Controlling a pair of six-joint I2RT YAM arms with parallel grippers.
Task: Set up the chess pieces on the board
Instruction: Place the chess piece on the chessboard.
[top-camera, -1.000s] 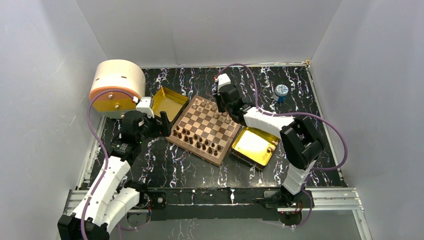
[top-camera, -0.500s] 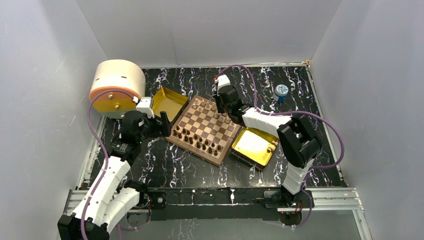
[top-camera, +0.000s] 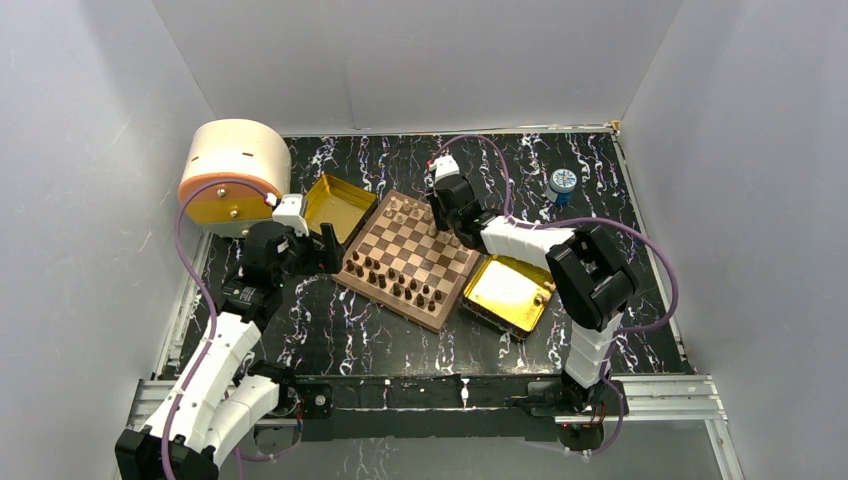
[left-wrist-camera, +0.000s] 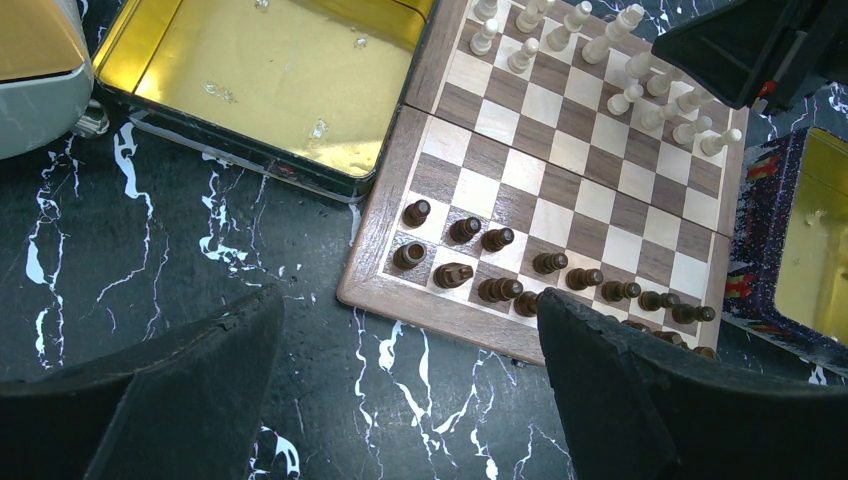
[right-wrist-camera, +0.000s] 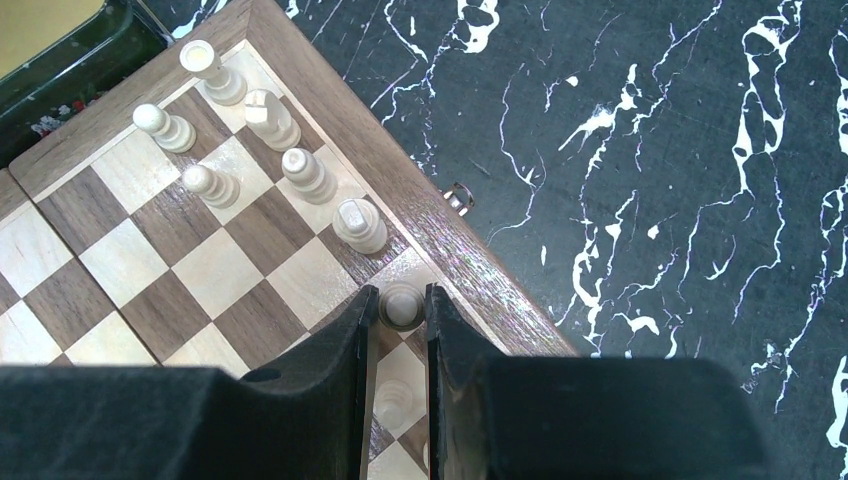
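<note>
Surface: black marbled table (top-camera: 400, 345) under the board (top-camera: 415, 252).
Left gripper (left-wrist-camera: 408, 300): spread wide, off board's dark-piece side.
Right gripper (right-wrist-camera: 400, 291): apparently pinching light piece (right-wrist-camera: 402, 310) at board's far edge.

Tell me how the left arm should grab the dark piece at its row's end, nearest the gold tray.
Take the dark piece around its rounded head, straight down from above with the open left gripper. It stands upright, with other dark pieces close beside and behind, so a sideways approach would likely knock them.
</note>
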